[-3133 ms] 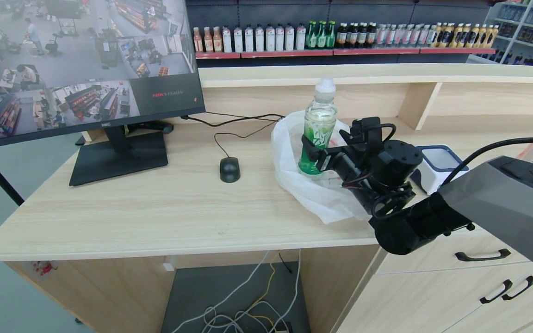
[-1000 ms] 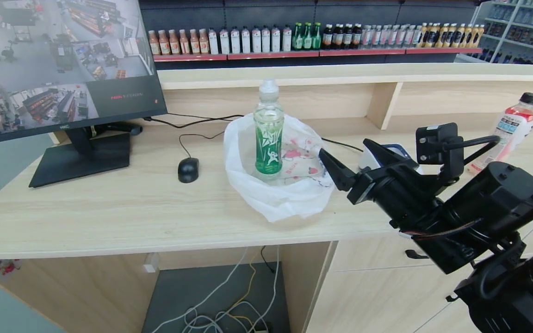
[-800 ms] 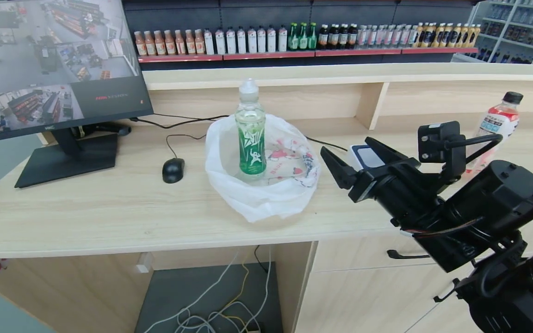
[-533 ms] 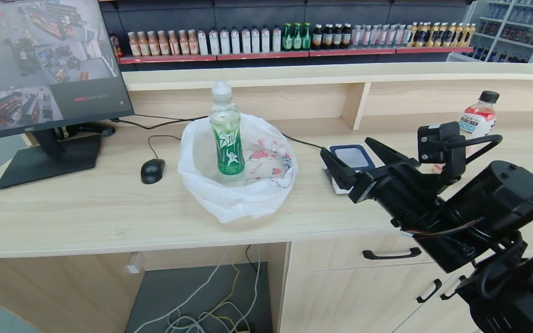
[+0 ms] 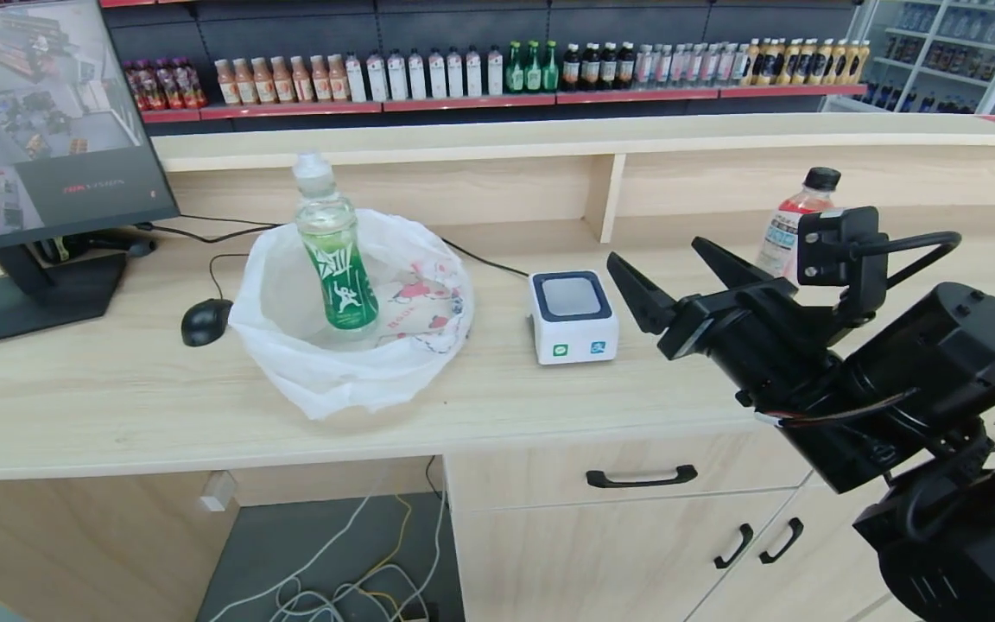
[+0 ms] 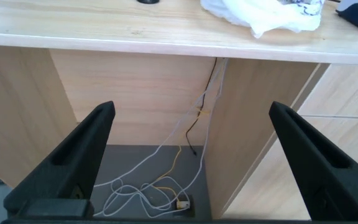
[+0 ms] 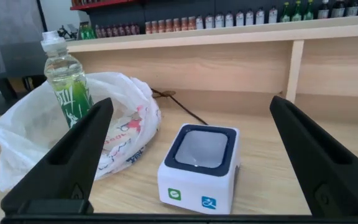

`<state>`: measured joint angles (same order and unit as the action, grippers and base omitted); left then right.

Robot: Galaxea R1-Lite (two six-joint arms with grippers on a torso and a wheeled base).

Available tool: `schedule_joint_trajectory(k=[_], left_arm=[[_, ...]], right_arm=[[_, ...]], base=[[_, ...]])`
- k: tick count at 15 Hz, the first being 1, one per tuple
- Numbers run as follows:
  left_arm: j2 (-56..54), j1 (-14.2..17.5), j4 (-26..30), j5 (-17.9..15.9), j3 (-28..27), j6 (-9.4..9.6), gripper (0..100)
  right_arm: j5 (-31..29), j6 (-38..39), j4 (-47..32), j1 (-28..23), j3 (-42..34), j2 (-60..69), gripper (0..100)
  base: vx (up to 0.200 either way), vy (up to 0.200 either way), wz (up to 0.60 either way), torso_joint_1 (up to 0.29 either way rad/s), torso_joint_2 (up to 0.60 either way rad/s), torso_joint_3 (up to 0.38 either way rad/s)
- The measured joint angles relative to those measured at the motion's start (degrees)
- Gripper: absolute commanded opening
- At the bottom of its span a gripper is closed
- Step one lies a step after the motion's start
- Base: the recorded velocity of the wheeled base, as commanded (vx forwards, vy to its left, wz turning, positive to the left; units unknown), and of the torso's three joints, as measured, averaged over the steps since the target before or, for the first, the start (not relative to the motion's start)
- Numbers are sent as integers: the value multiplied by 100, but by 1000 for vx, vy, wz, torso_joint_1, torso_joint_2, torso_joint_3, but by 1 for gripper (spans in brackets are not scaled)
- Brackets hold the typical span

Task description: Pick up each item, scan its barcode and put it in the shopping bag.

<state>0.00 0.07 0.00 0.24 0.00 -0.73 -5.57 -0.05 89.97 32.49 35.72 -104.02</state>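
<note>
Right pincer (image 5: pixel 653 250) wide open, empty. Green-labelled clear plastic bottle (image 5: pixel 333 250) already bagged, well left of it. Next, likely: reach and grasp black-capped pink drink bottle (image 5: pixel 784 226) just beyond it.

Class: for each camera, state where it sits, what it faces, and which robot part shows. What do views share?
Head view: on the head, looking down at the counter; right gripper shows, open.
Left wrist view: low, facing cables under the counter; left gripper open.
Right wrist view: near counter height, facing the scanner; right gripper open.
Shared: the shopping bag, in all three.
</note>
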Motion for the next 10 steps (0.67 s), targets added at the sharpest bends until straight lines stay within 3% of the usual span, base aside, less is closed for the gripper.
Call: schedule_joint_trajectory(k=[10], left_arm=[[0,-2,0,0,0,16,100]], right_arm=[[2,-17,-5,45,-100,28,100]], base=[[0,-200,0,2,0,3]])
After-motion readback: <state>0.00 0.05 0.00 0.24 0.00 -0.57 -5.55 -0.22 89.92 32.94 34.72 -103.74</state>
